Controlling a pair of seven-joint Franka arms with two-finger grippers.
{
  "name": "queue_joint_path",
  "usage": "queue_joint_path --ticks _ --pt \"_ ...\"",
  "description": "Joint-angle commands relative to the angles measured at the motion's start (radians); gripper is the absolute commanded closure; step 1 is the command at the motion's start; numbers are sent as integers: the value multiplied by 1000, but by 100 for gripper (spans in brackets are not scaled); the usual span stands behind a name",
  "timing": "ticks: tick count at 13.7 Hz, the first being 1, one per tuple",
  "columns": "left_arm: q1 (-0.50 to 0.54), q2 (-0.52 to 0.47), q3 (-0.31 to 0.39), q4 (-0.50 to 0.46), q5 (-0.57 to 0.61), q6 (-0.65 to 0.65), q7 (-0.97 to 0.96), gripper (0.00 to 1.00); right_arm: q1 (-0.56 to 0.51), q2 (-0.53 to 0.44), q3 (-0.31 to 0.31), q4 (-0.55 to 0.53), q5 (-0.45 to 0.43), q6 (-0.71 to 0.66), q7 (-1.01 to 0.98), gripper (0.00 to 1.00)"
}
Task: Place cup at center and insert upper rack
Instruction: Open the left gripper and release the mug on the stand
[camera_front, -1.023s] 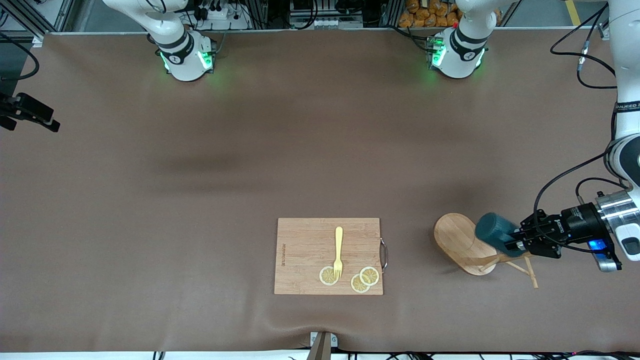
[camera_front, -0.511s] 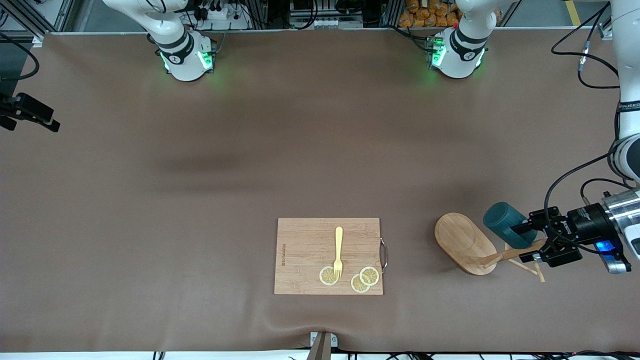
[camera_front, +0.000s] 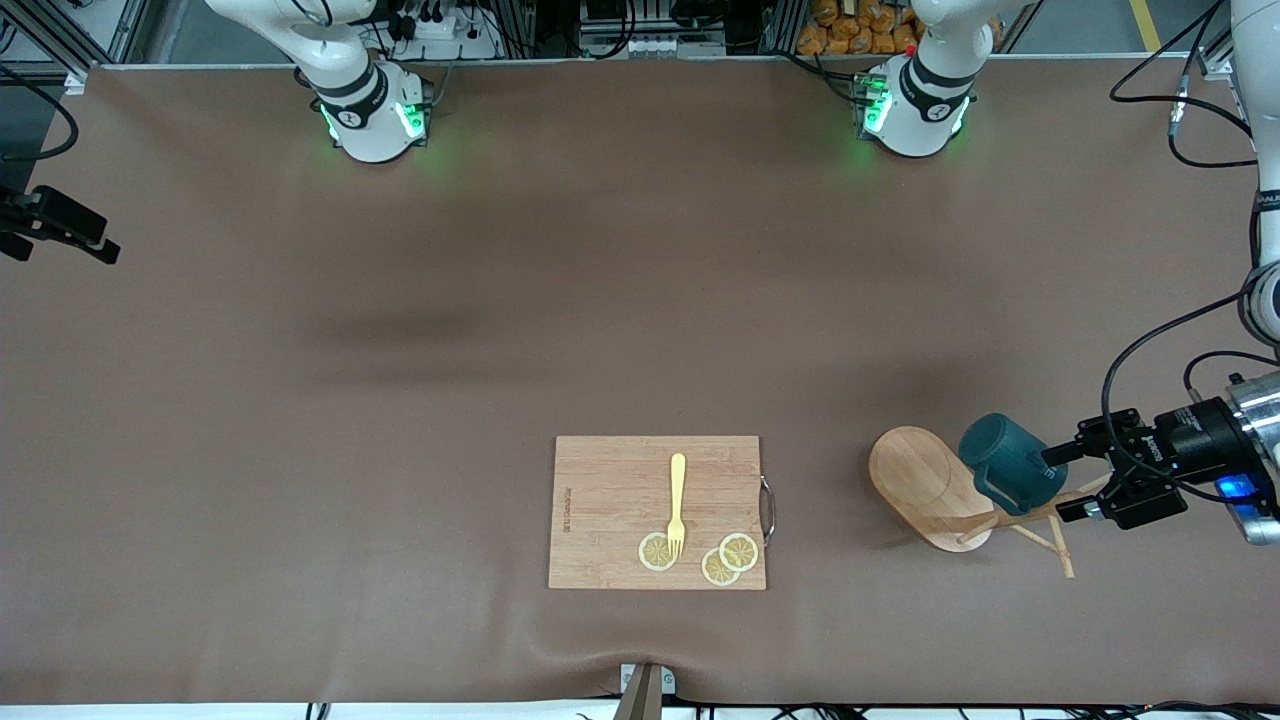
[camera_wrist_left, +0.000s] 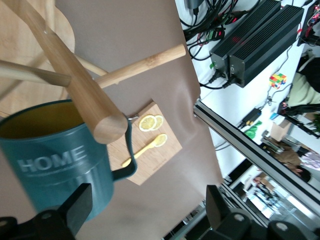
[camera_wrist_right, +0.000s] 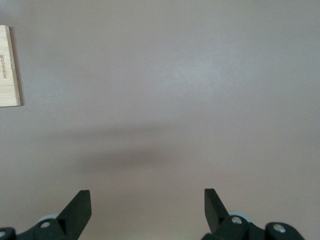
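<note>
We take the cutting board (camera_front: 657, 512) as landmark. It carries a yellow fork (camera_front: 677, 503) and lemon slices (camera_front: 728, 558). Going toward the left arm's end of the table from the board, we meet the mug tree (camera_front: 935, 487), standing upright: oval base on the table, post and pegs rising from it.

The cup (camera_front: 1008, 474) sits on or against the post, above the base, w/ handle turned toward the front camera. In the left wrist view the cup (camera_wrist_left: 55, 155) shows its "HOME" label and tan inside, w/ the post end (camera_wrist_left: 95, 112) over its rim; its mouth points sideways.

Left gripper (camera_front: 1072, 487) is beside the cup, jaws spread wide, nothing gripped. Right gripper (camera_wrist_right: 147, 210) also released, waiting over bare table.

Risks, as we judge: the cup looks held only by the tree, so it could fall off. A regrasp nr the pegs may snag them and drag the tree along. The cup is well apart from the table's center.
</note>
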Motion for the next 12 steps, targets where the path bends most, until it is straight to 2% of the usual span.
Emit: queue_joint_path --ticks 1,6,12 --pt "3 -58 -14 -24 95 -10 10 0 -16 3 11 7 -16 -7 -4 0" --pt "-4 -126 -71 -34 344 -31 13 0 -16 3 11 9 -18 -4 -6 0" --pt "-2 -213 -191 -42 618 -90 13 0 -17 5 11 7 -18 -4 -6 0"
